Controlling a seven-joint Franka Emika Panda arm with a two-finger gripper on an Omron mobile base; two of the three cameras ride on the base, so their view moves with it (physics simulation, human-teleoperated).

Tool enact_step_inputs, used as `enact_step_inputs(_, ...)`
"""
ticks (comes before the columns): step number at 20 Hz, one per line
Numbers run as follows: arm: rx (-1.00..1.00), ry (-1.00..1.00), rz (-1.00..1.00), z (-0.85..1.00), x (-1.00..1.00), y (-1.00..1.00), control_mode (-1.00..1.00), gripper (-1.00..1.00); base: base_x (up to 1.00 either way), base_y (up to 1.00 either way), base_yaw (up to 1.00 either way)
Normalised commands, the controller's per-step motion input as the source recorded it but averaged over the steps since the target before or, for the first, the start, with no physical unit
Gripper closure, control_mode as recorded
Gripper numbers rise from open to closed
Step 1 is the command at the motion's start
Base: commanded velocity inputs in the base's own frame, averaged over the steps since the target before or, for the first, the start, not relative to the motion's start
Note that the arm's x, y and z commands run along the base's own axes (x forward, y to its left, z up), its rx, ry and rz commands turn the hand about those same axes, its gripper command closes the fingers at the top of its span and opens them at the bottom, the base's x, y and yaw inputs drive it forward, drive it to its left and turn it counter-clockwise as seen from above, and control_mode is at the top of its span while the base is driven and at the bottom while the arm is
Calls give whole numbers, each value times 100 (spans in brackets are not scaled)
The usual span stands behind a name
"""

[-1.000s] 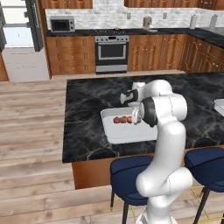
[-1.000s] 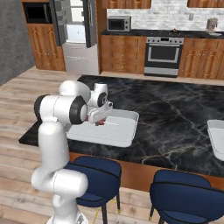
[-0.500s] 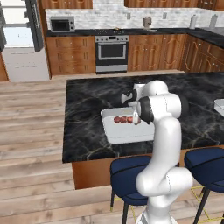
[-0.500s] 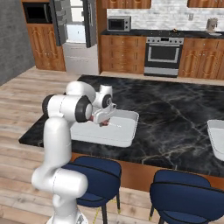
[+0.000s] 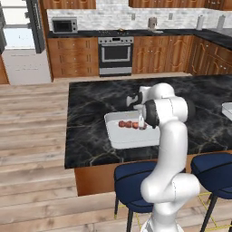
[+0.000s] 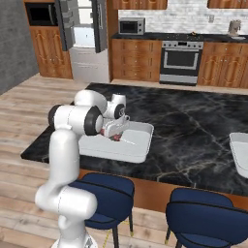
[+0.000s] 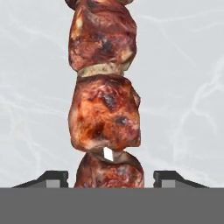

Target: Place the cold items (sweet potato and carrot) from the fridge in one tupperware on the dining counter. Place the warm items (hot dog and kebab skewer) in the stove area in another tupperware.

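Observation:
The kebab skewer (image 7: 105, 113), with chunks of browned meat, lies on the floor of a white tupperware (image 5: 118, 138) on the dark marble dining counter (image 5: 90, 108). From the left base view the skewer (image 5: 129, 124) is a row of red pieces near the container's back. My gripper (image 7: 110, 177) hangs straight over the skewer's near end. Its two dark fingertips (image 7: 53, 178) stand on either side of the meat with a small gap on each side, so it is open. In the right base view the hand (image 6: 115, 130) sits low over the tupperware (image 6: 138, 145).
A second white tupperware (image 6: 240, 154) sits at the counter's right end (image 5: 227, 108). Two blue stools (image 6: 104, 193) stand along the counter's near edge. The stove (image 5: 115, 54) and the open fridge (image 6: 87, 38) are at the back wall.
The fingers are open around the kebab skewer, which still rests in the tupperware. The arm has hardly moved.

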Motion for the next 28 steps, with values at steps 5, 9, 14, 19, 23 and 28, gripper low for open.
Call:
enact_step_inputs(5, 0, -11, -2, 29, -46, 0, -100, -100, 0, 0, 0)
enact_step_inputs(9, 0, -12, -12, 56, -46, 0, -100, -100, 0, 0, 0)
enact_step_inputs(14, 3, -6, -28, 57, -61, 10, -100, -100, 0, 0, 0)
enact_step_inputs(19, 4, -1, -36, 56, -70, 21, -100, -100, 0, 0, 0)
enact_step_inputs(23, 5, 0, -36, 55, -80, 16, -100, -100, 0, 0, 0)
enact_step_inputs(28, 0, 0, -32, 54, -72, 11, -100, -100, 0, 0, 0)
